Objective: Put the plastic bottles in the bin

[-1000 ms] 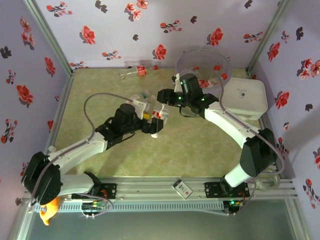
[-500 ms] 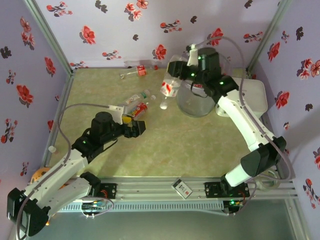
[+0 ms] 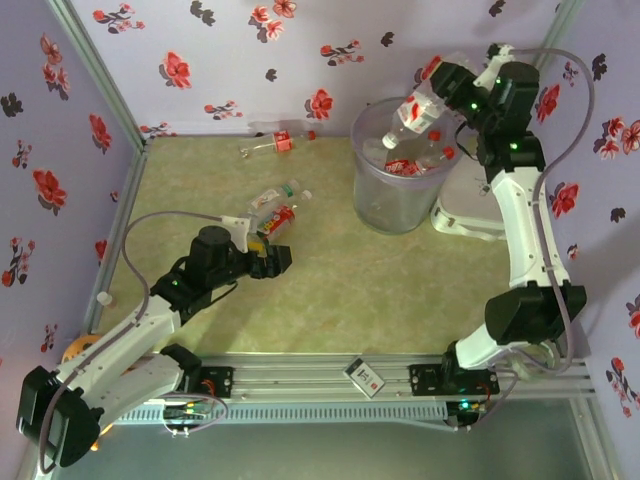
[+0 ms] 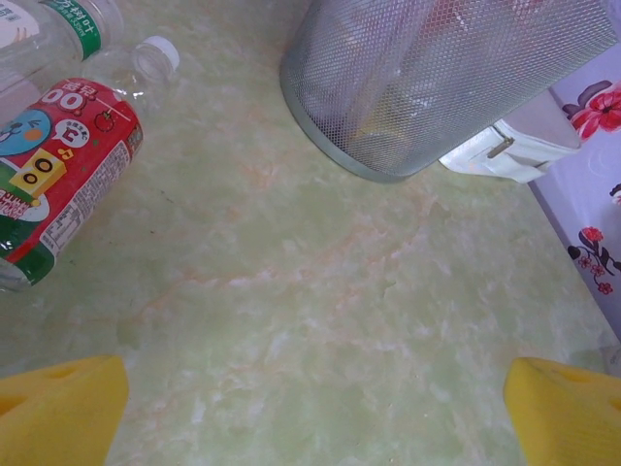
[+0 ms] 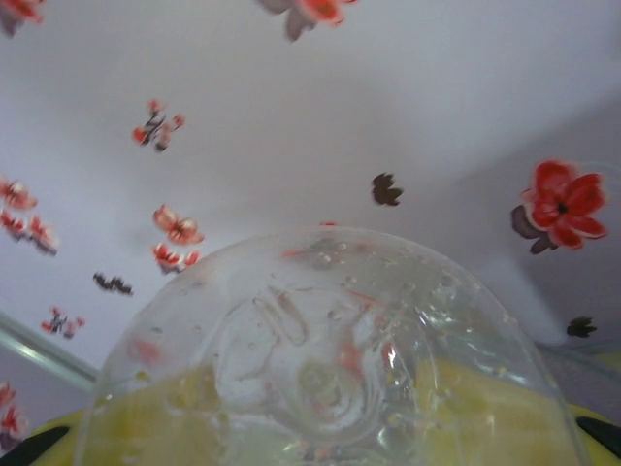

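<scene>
The right hand [image 3: 443, 88] is raised high and closed on a small clear plastic bottle with a red label [image 3: 413, 112], gripping it at its base end. The bottle slants down and away from the hand, neck lowest. In the right wrist view its rounded clear base sits between the yellow finger pads [image 5: 179, 403], which show through the plastic on both sides.

Directly below this hand stands the tall round grey metal mesh bin [image 3: 372, 205], upright on the green marbled bench [image 3: 400, 290]. The held bottle's neck hangs over the bin's open mouth. Inside the bin lie more clear red-labelled bottles [image 3: 412, 165]. A flat white rounded-square lid-like piece [image 3: 478, 205] lies under the right arm, just beside the bin.

The left hand [image 3: 278, 262] hangs low over the bench, its jaws spread wide and holding nothing. In the left wrist view its yellow fingertips [image 4: 60, 408] sit in the bottom corners with bare bench between them.

Just ahead of this hand and to its left, two bottles lie side by side on the bench: a clear bottle with a red printed label [image 4: 63, 180] and, beyond it, a clear bottle with a green-and-white label [image 4: 53, 24]. Further ahead, near the back wall, lies another clear bottle with a red band [image 3: 268, 146]. The bin stands ahead and to the right of the left hand, well apart from it.
</scene>
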Motion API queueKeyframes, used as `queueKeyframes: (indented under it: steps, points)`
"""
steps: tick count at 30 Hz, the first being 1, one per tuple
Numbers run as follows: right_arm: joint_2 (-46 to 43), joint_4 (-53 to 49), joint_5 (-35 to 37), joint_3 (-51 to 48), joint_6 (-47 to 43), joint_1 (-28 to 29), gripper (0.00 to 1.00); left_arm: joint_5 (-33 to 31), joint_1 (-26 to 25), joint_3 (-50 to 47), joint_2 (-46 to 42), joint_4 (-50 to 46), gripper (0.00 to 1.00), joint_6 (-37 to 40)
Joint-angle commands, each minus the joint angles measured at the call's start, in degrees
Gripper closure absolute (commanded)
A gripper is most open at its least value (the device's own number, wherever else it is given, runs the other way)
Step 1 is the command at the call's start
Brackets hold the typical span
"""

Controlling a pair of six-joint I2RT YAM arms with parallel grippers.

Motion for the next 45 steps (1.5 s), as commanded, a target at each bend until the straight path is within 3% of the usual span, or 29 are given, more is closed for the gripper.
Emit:
queueKeyframes:
  steps: [1, 10, 21, 25, 33, 41, 45]
  points:
    - [4.2, 4.1, -2.2, 0.4, 4.6, -1.2, 0.53, -0.7, 0.5, -0.7, -0.5, 0.9, 0.0, -1.1]
    - [12.6, 3.1, -8.7, -0.7, 6.0, -0.5, 0.46, -1.5, 0.7, -1.2, -0.8, 0.5, 0.0, -1.3]
    - [17.3, -4.8, -9.4, -1.4, -0.4, 2.7, 0.41, -1.6, 0.8, -1.4, 1.0, 2.3, 0.0, -2.0]
    - [19.7, -8.2, -11.1, 1.0, -1.7, 2.9, 0.15, -1.6, 0.8, -1.5, 0.9, 2.4, 0.0, -2.0]
    - [15.2, -15.0, -7.0, 6.8, -8.1, 2.9, 0.01, -1.5, 0.9, -1.6, 1.7, 3.0, 0.0, -2.0]
    - [10.8, -22.4, 2.8, 11.4, -14.9, 2.9, 0.05, -1.5, 0.9, -1.9, 2.7, 4.2, 0.0, -2.4]
    - [11.9, -23.0, 1.9, 10.7, -14.8, 3.4, 0.27, -1.5, 0.9, -2.0, 2.7, 4.2, 0.0, -2.5]
